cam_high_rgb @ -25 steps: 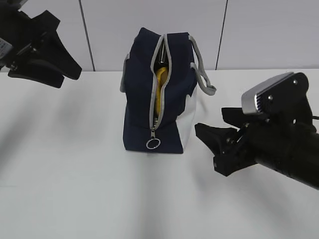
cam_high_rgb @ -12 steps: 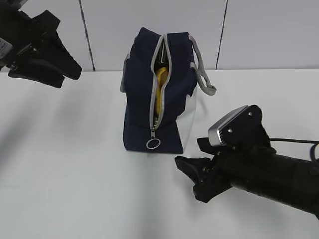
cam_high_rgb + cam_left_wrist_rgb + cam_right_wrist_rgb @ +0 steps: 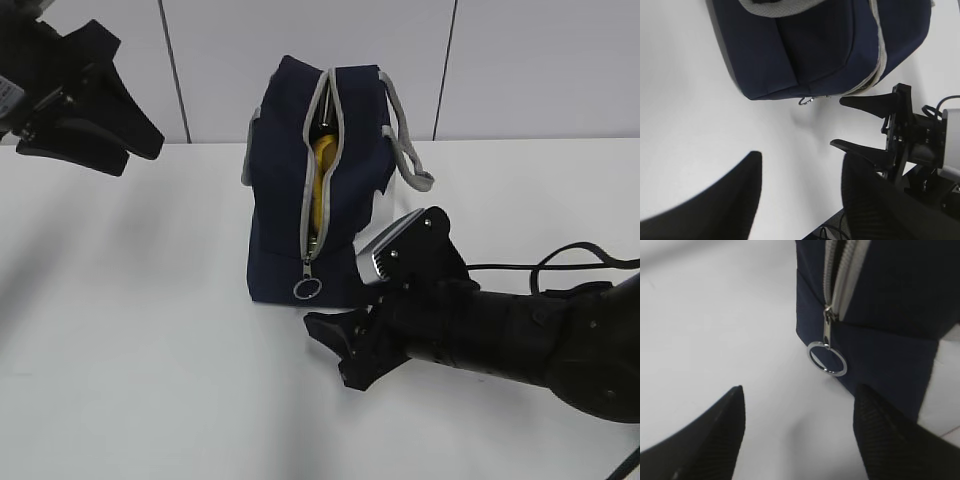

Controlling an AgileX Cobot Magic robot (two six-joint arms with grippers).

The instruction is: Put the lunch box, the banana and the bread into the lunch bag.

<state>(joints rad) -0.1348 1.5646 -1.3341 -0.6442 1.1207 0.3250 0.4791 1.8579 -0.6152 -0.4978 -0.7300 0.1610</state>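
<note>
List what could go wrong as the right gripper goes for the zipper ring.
1. The ring pull is thin and hangs flat against the lunch bag; the open right gripper may close on fabric or miss it.
2. Nothing braces the bag: the left gripper is off to the side, so a pull could tip or drag it.

The right gripper (image 3: 335, 350) travels from the right edge of the exterior frame toward lower centre, sinking closer to the table (image 3: 150, 350) as it goes. Its open jaws now sit just below and right of the ring pull (image 3: 308, 289) at the foot of the lunch bag (image 3: 285, 190), and its arm now covers the bag's lower right corner, where the white panel showed before.
</note>
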